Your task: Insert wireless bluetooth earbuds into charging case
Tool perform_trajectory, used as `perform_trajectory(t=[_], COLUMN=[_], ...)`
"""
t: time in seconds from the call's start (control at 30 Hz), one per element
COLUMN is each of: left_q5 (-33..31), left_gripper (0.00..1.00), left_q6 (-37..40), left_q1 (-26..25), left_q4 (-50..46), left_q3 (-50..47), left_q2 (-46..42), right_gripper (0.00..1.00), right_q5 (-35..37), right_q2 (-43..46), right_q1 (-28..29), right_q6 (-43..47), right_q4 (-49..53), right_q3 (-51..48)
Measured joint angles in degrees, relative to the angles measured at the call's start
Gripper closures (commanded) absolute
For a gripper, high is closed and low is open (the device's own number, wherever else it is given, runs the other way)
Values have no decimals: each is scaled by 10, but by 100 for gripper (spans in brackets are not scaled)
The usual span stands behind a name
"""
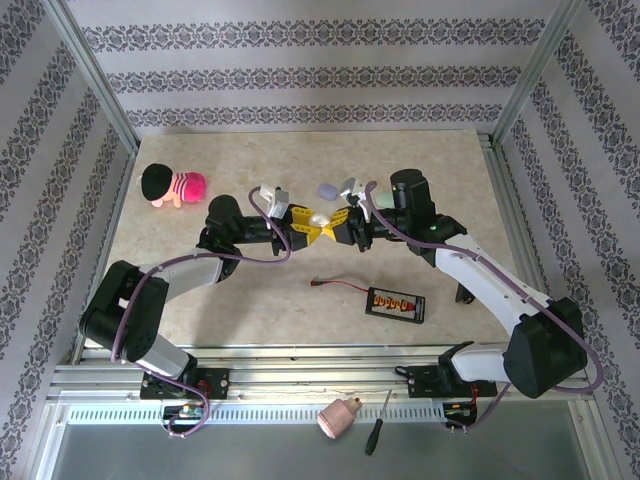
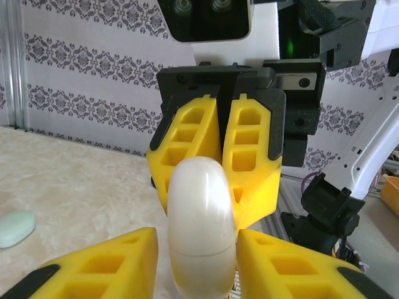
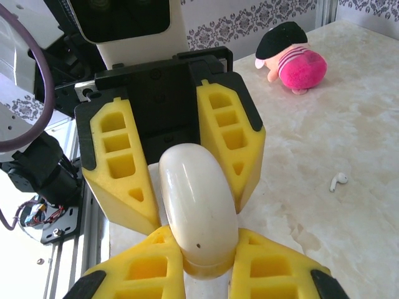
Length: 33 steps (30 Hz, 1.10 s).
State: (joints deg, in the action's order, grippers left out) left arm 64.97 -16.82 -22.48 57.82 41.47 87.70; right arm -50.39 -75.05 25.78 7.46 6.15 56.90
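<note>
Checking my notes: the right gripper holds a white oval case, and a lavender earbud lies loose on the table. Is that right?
Not quite. The earbud on the table is white, not lavender; the right wrist view shows it. The rest stands: the right gripper holds the white oval case.
</note>
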Motion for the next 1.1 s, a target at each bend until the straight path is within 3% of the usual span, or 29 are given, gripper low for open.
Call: perform_trajectory(t=[0.33, 0.37, 0.43, 0.5, 0.77, 0.83, 0.93, 1.1], left_q5=[6, 6, 6, 6, 11, 10, 10, 8], left_gripper=[74, 73, 61, 60, 79, 85, 87, 90], left_q6=[-4, -4, -5, -8, -10, -12, -10, -1], left_q1=[0, 0, 0, 0, 0, 0, 0, 0], left_q4=[0, 0, 1, 4, 7, 7, 7, 7], left_q3=[0, 0, 0, 0, 0, 0, 0, 0], left_q2=[2, 2, 2, 2, 2, 2, 2, 2], right_gripper=[87, 87, 87, 87, 86, 81, 65, 49], right_q5=[0, 0, 0, -1, 1, 3, 7, 7], right_q2=[-1, -1, -1, -1, -2, -2, -2, -2], right_q1=[0, 0, 0, 3, 6, 6, 6, 5], right_q6=[0, 0, 0, 0, 0, 0, -3, -25], right_q4=[-4, -4, -4, -4, -4, -6, -9, -27], right_q3=[0, 0, 0, 0, 0, 0, 0, 0])
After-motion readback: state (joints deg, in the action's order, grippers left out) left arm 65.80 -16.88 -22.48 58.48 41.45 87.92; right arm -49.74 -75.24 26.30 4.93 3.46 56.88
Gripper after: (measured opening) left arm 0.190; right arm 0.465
